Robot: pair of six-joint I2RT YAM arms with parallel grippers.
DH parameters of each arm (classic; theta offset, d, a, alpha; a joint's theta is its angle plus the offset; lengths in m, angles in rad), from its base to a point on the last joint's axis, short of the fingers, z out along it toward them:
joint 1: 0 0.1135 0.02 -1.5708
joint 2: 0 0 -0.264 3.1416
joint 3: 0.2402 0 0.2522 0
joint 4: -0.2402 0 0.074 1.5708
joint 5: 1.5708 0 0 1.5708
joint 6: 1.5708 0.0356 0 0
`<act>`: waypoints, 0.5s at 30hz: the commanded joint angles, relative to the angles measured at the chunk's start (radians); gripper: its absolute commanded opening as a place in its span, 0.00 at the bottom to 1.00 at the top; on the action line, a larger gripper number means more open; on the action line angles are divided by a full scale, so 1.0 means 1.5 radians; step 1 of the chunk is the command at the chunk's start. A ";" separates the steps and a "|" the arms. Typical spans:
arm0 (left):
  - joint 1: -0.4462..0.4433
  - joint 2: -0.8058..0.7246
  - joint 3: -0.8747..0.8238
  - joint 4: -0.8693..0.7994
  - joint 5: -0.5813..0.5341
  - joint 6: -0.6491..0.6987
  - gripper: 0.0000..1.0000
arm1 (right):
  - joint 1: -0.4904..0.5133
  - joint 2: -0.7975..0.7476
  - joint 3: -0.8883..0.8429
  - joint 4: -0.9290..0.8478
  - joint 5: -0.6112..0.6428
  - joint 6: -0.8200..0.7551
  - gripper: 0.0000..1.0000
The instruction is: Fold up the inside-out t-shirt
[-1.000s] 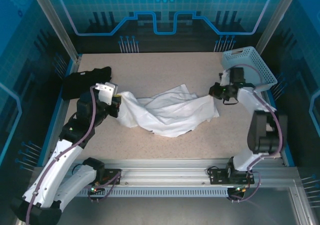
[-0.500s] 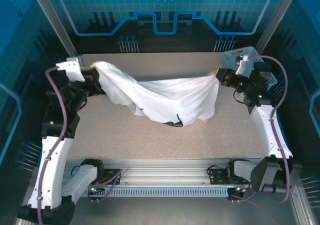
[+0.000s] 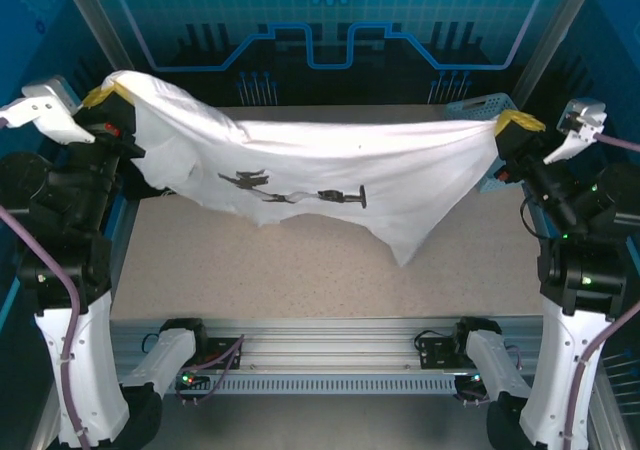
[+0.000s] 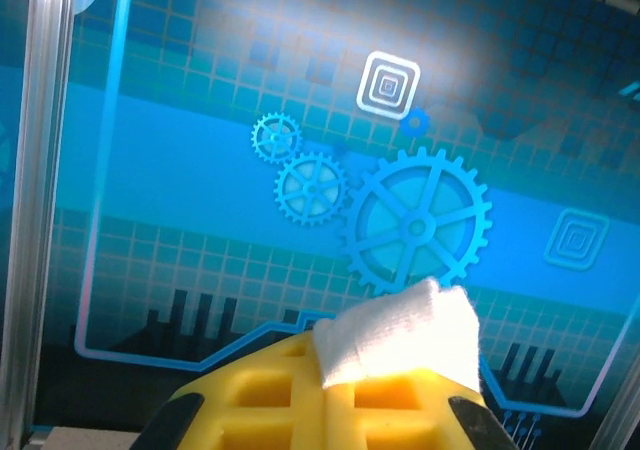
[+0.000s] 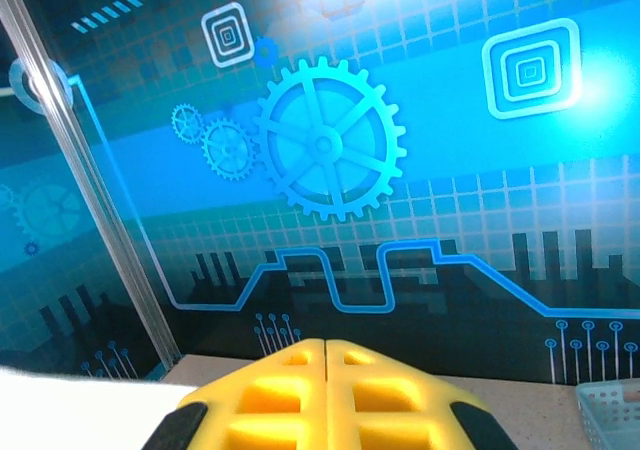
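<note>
The t-shirt [image 3: 330,165] hangs stretched above the worktop [image 3: 300,270], spanning from hand to hand, with its lower edge drooping lowest right of centre. A pale basket [image 3: 478,101] stands at the far right corner, partly behind the cloth. The left hand [image 3: 108,105] is raised and clamped on the left corner, with a white tuft protruding between its yellow fingers [image 4: 260,400]. The right hand [image 3: 515,125] is clamped on the right corner, fingers pressed together.

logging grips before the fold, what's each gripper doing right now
left gripper: shut on the large white cloth t-shirt, lifted off the table.
right gripper: shut on the same t-shirt.
</note>
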 commanded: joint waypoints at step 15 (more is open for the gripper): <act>0.005 0.360 0.073 0.073 0.117 -0.099 0.00 | 0.007 0.370 0.072 0.111 -0.035 0.024 0.00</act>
